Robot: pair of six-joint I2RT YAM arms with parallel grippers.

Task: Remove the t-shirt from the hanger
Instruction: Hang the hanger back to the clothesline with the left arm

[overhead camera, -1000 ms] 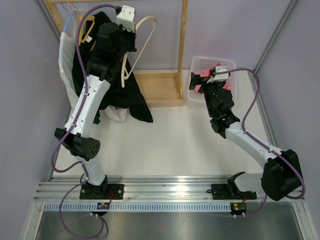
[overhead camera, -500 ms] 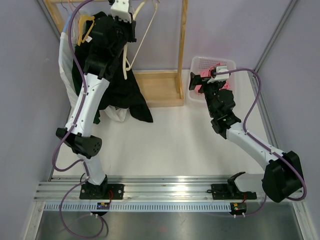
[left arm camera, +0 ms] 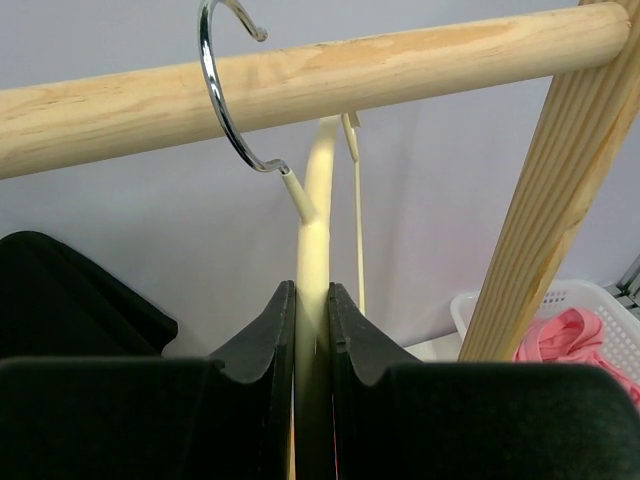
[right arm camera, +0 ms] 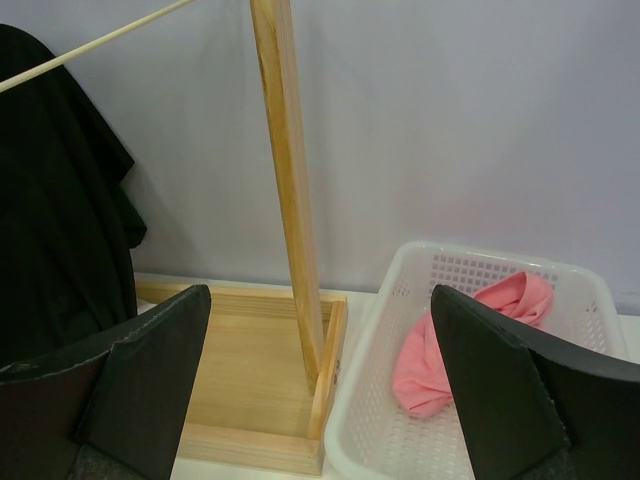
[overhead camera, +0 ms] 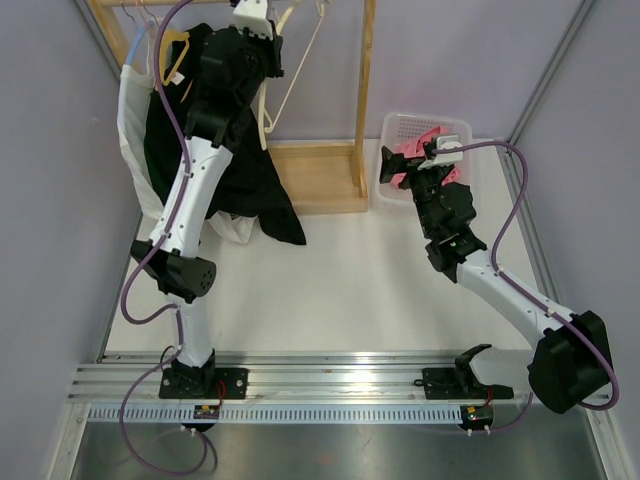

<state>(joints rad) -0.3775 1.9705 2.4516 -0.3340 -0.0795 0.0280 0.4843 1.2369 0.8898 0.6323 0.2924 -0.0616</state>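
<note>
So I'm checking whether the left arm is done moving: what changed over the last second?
The left gripper, jaws shut on the cream hanger, carried it up and back to the wooden rail; its hook is now at the rail, not yet hooked over it. The right gripper stayed open by the white basket, barely shifting. The black garment hangs as before.

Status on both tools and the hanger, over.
Left tool shut on bare cream hanger, hook at the wooden rail, not yet over it. Right tool open, empty, by the basket. Pink cloth in basket. Nothing seen blocking.

pale lilac walls (overhead camera: pixel 450 60) — white tabletop (overhead camera: pixel 350 290), wooden rack (overhead camera: pixel 365 90) at the back
</note>
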